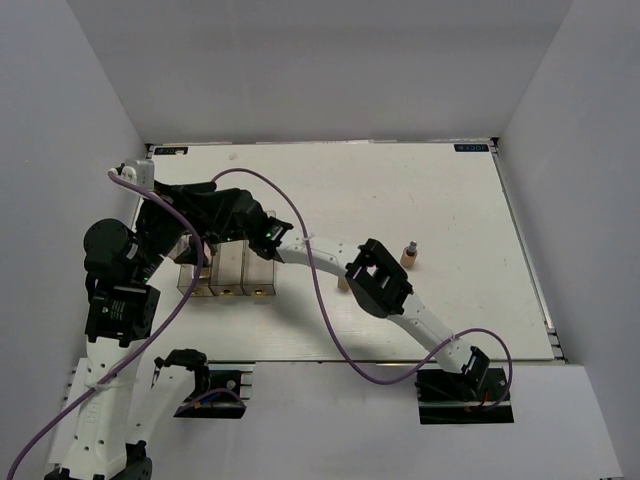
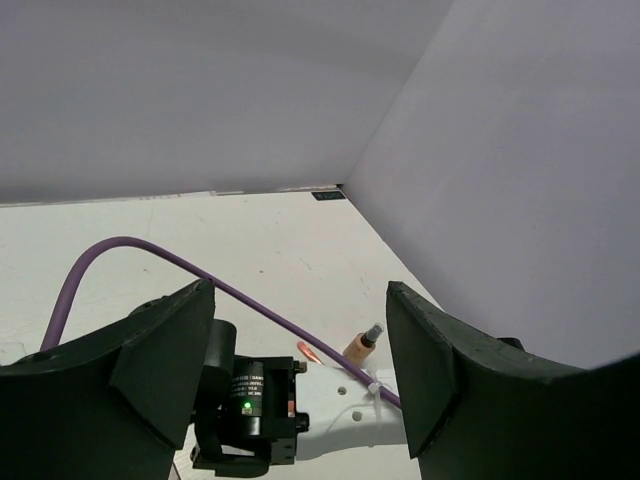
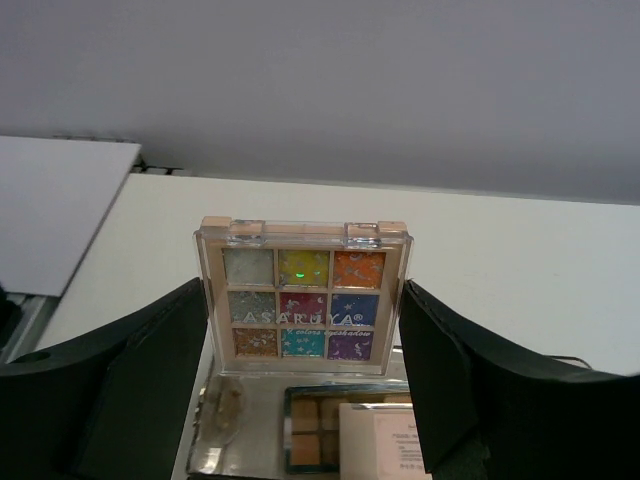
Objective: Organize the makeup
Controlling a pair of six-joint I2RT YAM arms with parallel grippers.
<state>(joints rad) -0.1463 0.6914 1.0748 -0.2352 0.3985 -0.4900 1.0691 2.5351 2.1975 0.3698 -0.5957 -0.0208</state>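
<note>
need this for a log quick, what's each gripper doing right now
left gripper: open, nothing between its fingers
right gripper: closed on the multicolour palette, held upright

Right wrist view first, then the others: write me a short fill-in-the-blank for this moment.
1. The multicolour palette shows ___ colour pans.
2. It stands ___ between the right fingers.
3. The left fingers hold ___.
4. The tan bottle stands on the table, ___ the clear box.

Missing words: nine; upright; nothing; outside.
</note>
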